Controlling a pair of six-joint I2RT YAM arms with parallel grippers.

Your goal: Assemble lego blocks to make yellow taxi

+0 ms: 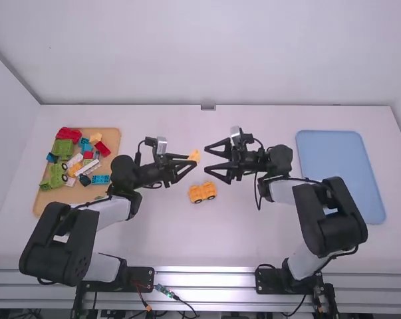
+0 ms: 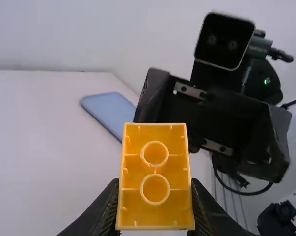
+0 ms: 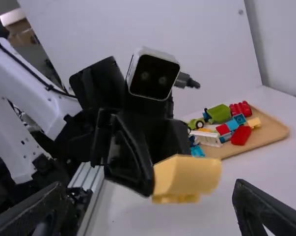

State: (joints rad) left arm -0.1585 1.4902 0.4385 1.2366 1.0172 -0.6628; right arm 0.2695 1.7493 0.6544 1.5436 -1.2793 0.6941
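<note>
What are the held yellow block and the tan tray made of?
Yellow block: likely molded plastic, smooth with a slight sheen; thin walls, ribs and round tubes on its open face suggest molding. Tan tray: matte, evenly tan; could be wood or plastic.

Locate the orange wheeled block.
High view: the orange wheeled block sits mid-table, just below the gap between the left gripper and the right gripper.
</note>
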